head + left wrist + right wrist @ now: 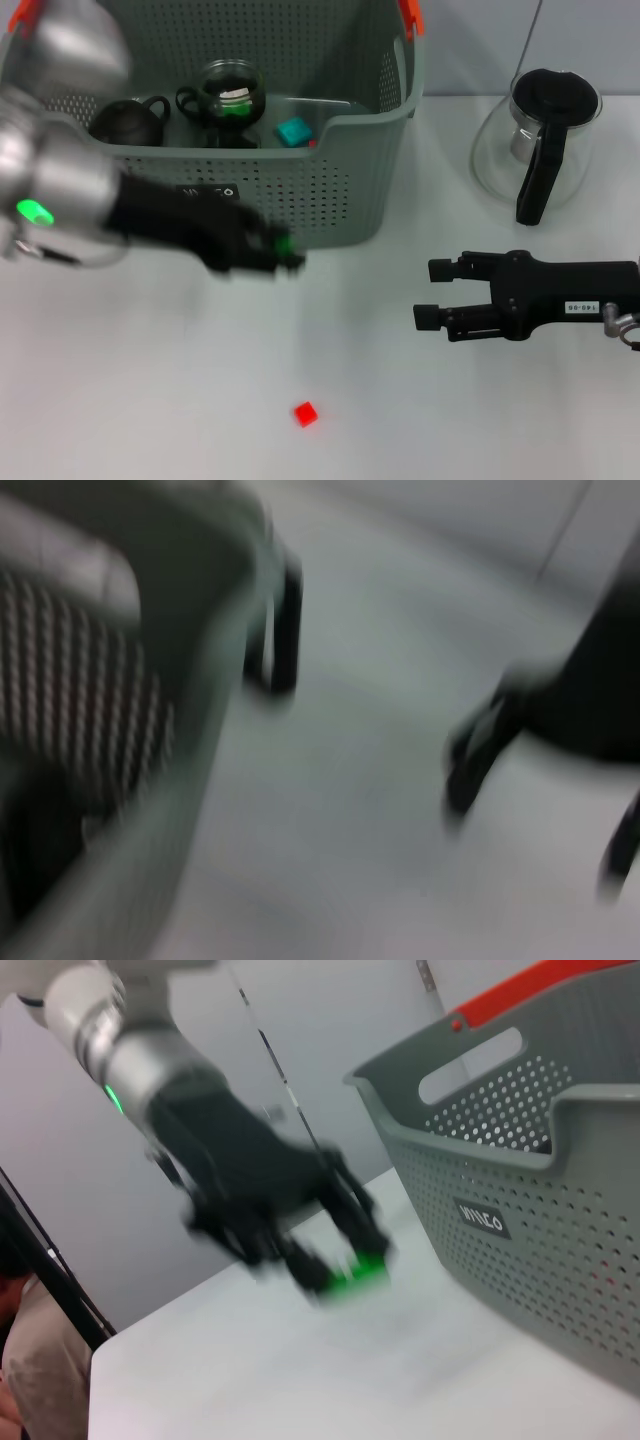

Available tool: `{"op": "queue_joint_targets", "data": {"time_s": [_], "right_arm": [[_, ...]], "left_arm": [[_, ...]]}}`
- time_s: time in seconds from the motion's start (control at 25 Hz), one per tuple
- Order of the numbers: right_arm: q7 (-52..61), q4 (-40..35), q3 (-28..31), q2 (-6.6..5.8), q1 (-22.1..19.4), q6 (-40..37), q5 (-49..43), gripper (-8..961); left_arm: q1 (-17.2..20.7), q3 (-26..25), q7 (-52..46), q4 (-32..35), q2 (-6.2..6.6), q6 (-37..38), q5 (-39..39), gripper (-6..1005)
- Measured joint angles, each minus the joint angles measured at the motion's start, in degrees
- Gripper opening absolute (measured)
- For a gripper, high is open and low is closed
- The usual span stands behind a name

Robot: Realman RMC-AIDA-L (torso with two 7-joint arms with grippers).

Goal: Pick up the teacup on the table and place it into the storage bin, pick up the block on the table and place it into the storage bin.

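Observation:
The grey-green storage bin (330, 190) stands at the back of the table, also seen in the right wrist view (520, 1210). Inside it are a glass teacup (228, 95) with a dark handle, a black round cup (130, 121) and a teal block (294, 131). A small red block (305, 413) lies on the table near the front. My left gripper (272, 250) is blurred by motion just in front of the bin's front wall, with a green spot at its tip (355, 1270). My right gripper (435, 293) rests open and empty at the right.
A glass kettle (540, 135) with a black lid and handle stands at the back right. The white table (150, 400) stretches around the red block. The left wrist view shows the blurred bin wall (120, 700).

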Motion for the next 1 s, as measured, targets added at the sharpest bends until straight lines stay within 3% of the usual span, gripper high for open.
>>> {"op": "queue_joint_targets", "data": {"time_s": [0.08,0.2,0.28,0.36,0.52,0.64,0.8,1.0], "right_arm": [[0.1,0.0,0.6,-0.14,-0.1,-0.5,-0.1,916],[-0.1,0.0,1.2,-0.18,-0.1,-0.9,-0.3,916],[-0.2,0.0,1.3,-0.22,-0.1,-0.9,-0.3,916],[-0.2,-0.1,1.3,-0.26,0.0,-1.1,-0.3,916],[-0.2,-0.1,1.2,-0.27,0.1,-1.2,-0.3,917],[-0.2,-0.2,1.3,-0.26,0.1,-1.4,-0.4,917],[-0.2,-0.2,1.3,-0.25,0.0,-1.4,-0.4,917],[-0.3,-0.2,1.3,-0.32,-0.1,-1.3,-0.4,917]], "left_arm": [[-2.0,-7.9,-1.6,1.6,1.61,5.9,-5.5,410],[-4.9,-14.7,-4.0,1.9,4.87,8.2,-13.3,411],[-6.8,-16.0,-5.0,1.6,6.61,4.2,-15.8,412],[-7.9,-15.1,-5.3,1.3,7.2,-2.6,-15.0,413],[-9.1,-9.6,-6.5,-0.3,7.1,-18.8,-7.9,415],[-9.0,-6.0,-7.1,-1.3,5.79,-28.3,-3.9,416],[-8.7,-4.1,-7.1,-0.8,4.91,-30.7,-1.9,418],[-7.9,-4.0,-7.8,3.2,4.75,-26.4,-2.7,662]]}}
